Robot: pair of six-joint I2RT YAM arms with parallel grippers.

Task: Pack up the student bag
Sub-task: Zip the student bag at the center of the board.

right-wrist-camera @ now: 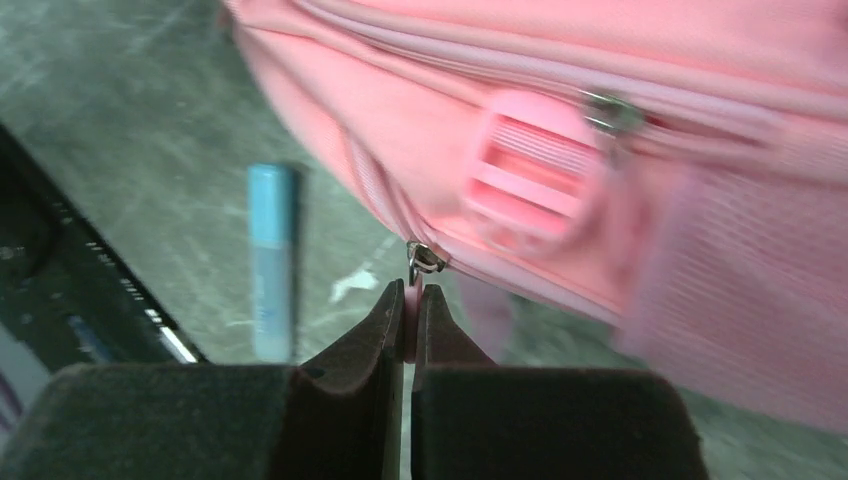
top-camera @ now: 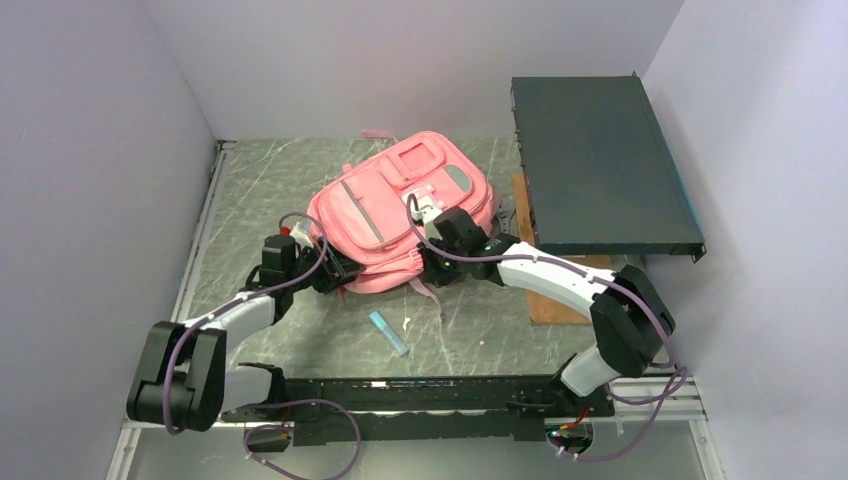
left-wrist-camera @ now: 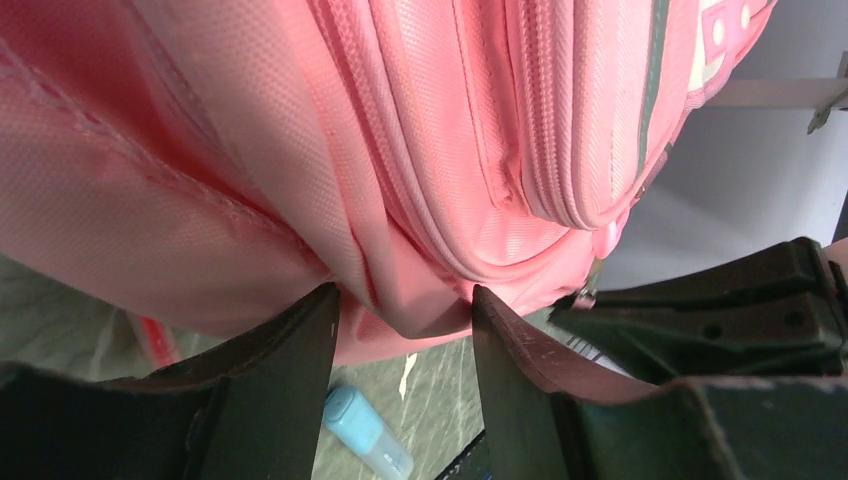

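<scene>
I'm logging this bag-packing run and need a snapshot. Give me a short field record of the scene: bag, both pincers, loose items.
bag: large soft pink fabric backpack, front side up on the grey marbled table
left pincer: jaws apart, straddling a fold of fabric at the backpack's near edge
right pincer: shut on a small pink zipper pull tab
loose item: light blue tube on the table, apart from the backpack, untouched
right side: dark flat rectangular box, wooden board partly under it

Lilac walls (top-camera: pixel 100 150); grey-green marbled tabletop (top-camera: pixel 260 180); dark flat unit (top-camera: pixel 600 170) over wooden board (top-camera: pixel 552 302).
</scene>
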